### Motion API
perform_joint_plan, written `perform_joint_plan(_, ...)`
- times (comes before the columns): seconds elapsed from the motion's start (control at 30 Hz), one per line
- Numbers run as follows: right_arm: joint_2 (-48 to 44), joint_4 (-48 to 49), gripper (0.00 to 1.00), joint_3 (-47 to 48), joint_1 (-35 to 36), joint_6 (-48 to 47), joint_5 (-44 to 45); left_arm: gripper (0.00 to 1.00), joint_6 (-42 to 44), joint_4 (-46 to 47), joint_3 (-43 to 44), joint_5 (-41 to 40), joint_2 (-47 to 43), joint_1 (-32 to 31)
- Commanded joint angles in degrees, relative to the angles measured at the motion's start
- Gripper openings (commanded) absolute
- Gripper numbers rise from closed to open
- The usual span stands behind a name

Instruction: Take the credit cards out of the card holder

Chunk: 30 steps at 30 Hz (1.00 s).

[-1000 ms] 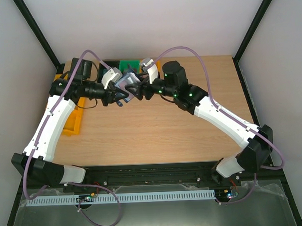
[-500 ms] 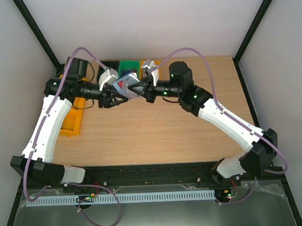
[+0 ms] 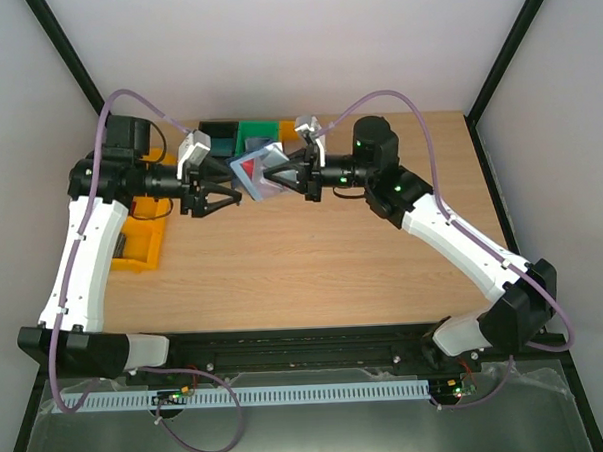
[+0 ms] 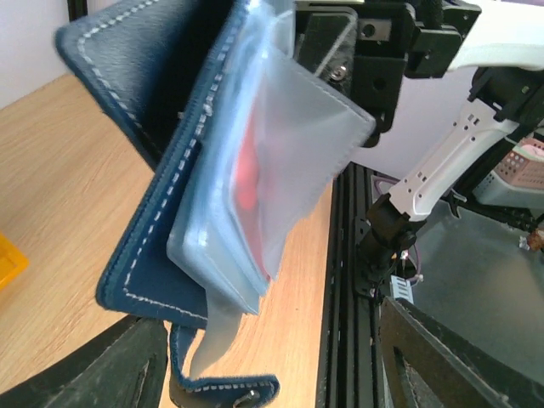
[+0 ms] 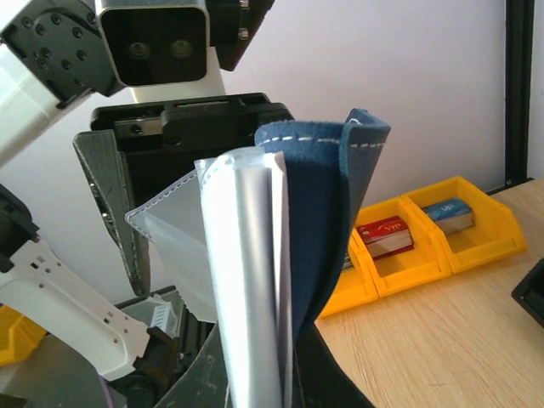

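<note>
A pale wooden bench (image 3: 313, 256) lies between white walls (image 3: 304, 46). Above its 11 o'clock area the left end effector (image 3: 232, 196) stands spread, just beside the open card holder (image 3: 267, 183), which is pinched in mid-air by the right end effector (image 3: 287, 174); a reddish credit card (image 3: 252, 169) shows inside. Coloured bins (image 3: 258, 136) sit at 12 o'clock.

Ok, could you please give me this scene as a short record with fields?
card holder: unfolded, held in the air over the table
red card: inside a clear pocket, not out
right claw: shut on the card holder
left claw: open, beside the card holder, gripping nothing
green bin: at the far table edge
</note>
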Motion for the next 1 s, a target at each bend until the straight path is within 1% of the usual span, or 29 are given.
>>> perform_joint_plan(0.0,-0.47,4.55,0.02,0.32,0.65,2.43,-4.28,0.70,-9.24,9.52,0.05,2.56,0.48,-2.19)
perform_joint_plan(0.03,-0.30,4.47,0.02,0.30,0.94,2.30,-4.72,0.70,-11.03,11.08,0.10,2.61,0.81,-2.24)
perform_joint_plan(0.1,-0.14,3.39,0.02,0.37,1.70,1.52,-4.93,0.64,-14.02,13.44,0.57,2.62,1.40,-2.22)
perform_joint_plan(0.13,-0.25,2.62,0.02,0.47,2.02,0.76,-4.90,0.59,-14.65,14.03,0.78,2.48,1.62,-2.24)
perform_joint_plan(0.17,-0.33,1.86,0.02,0.64,2.31,-0.03,-4.99,0.51,-14.70,14.10,0.91,2.58,1.67,-2.24)
perform_joint_plan(0.23,-0.44,0.61,0.02,0.98,2.51,-1.18,-5.31,0.39,-13.98,13.57,0.73,3.52,1.58,-2.24)
perform_joint_plan(0.27,-0.51,0.25,0.02,1.13,2.49,-1.41,-5.44,0.34,-13.24,13.02,0.49,4.00,1.46,-2.24)
perform_joint_plan(0.5,-0.22,-1.09,0.02,2.18,2.56,-2.79,-6.12,0.17,-7.77,8.43,0.33,6.64,0.32,-1.94)
perform_joint_plan(0.53,-0.36,-1.70,0.02,2.32,2.56,-3.26,-6.51,0.19,-6.55,7.23,0.51,6.93,0.31,-1.85)
perform_joint_plan(0.57,-0.50,-2.24,0.02,2.51,2.45,-3.97,-7.06,0.28,-4.36,5.45,0.68,7.30,0.30,-1.77)
perform_joint_plan(0.6,-0.69,-2.69,0.02,2.66,2.47,-4.37,-7.34,0.45,-0.83,2.92,0.86,7.51,0.30,-1.66)
perform_joint_plan(0.63,-0.85,-2.83,0.02,2.69,2.43,-4.69,-7.62,0.55,2.07,0.67,1.07,7.50,0.19,-1.57)
perform_joint_plan(0.67,-1.00,-3.26,0.02,2.90,2.44,-5.19,-7.84,0.58,4.17,-0.62,1.04,7.33,0.03,-1.43)
perform_joint_plan(0.77,-0.74,-5.71,0.02,3.78,2.46,-6.87,-8.15,0.58,4.82,-0.94,1.18,6.33,-0.13,-0.08)
perform_joint_plan(0.97,-0.74,-5.94,0.02,4.12,2.47,-7.01,-9.60,0.48,-3.96,6.95,-0.75,2.66,0.27,1.27)
